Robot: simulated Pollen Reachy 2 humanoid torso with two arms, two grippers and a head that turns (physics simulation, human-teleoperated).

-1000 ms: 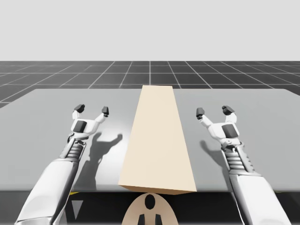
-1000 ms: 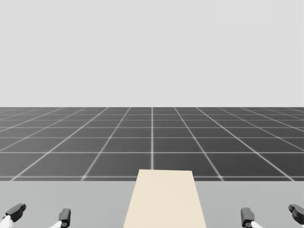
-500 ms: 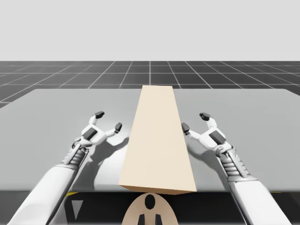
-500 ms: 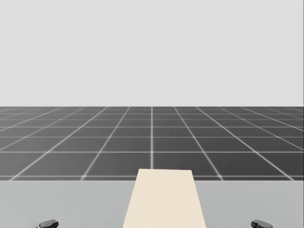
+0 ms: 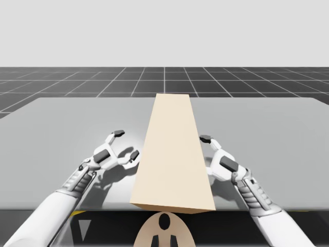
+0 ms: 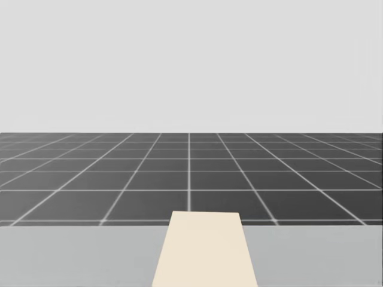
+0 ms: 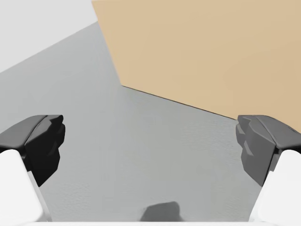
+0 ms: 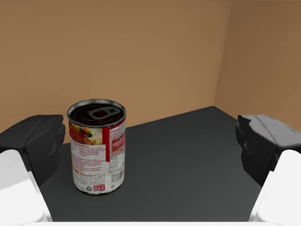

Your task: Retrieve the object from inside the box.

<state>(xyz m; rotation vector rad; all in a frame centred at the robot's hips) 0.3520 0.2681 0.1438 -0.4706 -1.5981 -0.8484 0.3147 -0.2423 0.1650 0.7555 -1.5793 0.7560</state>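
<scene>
At the middle of the grey table [image 5: 77, 118] stood a tan box [image 5: 174, 154]. Inside it, a red-and-white can [image 8: 97, 146] stood upright on the dark floor, just ahead of my right gripper [image 8: 150, 141], whose fingers were spread wide. My left gripper [image 5: 126, 143], fingers likewise apart, hung just beside the box's left wall.

Both of the robot's arms are now swung inward and drawn back toward the near edge of the table [image 5: 77, 118], where a second ago they reached straight ahead, well apart from the tan box [image 5: 172, 154]. The left gripper [image 5: 126, 143] now sits just beside the box's left wall, and the right gripper [image 5: 206, 154] is up against its right side. The robot's head has turned a little.
</scene>
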